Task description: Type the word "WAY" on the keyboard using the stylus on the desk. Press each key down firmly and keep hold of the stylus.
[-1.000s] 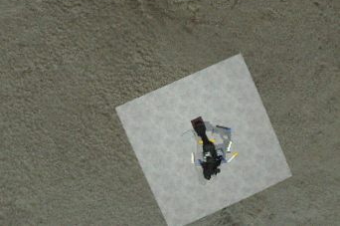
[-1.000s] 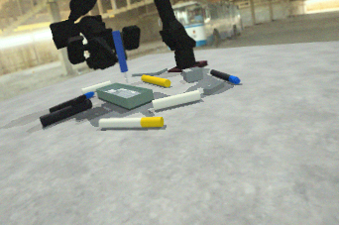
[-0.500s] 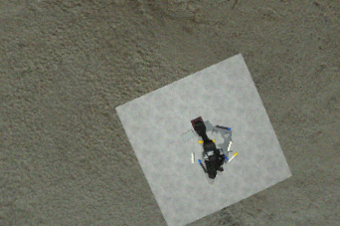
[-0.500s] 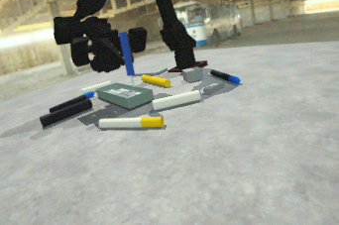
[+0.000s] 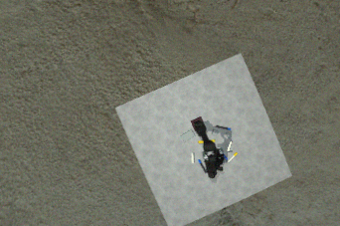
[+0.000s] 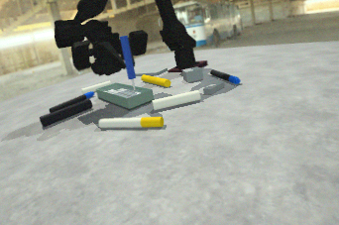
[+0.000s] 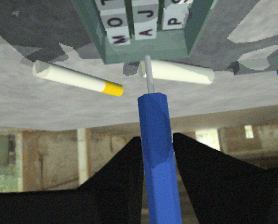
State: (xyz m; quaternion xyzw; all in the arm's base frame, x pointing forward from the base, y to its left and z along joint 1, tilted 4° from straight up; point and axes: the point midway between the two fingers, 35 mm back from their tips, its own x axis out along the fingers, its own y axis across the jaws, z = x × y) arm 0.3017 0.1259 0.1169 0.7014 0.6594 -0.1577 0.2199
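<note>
My gripper (image 6: pixel 127 48) (image 7: pixel 156 141) is shut on the blue stylus (image 6: pixel 130 68) (image 7: pixel 162 175), which stands nearly upright with its thin grey tip down. The small green keyboard (image 6: pixel 126 100) (image 7: pixel 120 56) lies under the tip. In the wrist view the tip shows over the keyboard's near rim, just below the A key (image 7: pixel 145 32). Other keys there read as M or W, O, J, P and S; some are cut off by the frame edge. In the exterior view the tip ends at the keyboard's top face; whether it touches cannot be told.
A white pen with a yellow end (image 6: pixel 124 123) (image 7: pixel 75 80) and a white pen (image 6: pixel 177 100) (image 7: pixel 180 72) lie near the keyboard. A yellow pen (image 6: pixel 156 80), a black pen (image 6: pixel 66 112), blue-tipped black pens and a grey block (image 6: pixel 192 75) lie around it.
</note>
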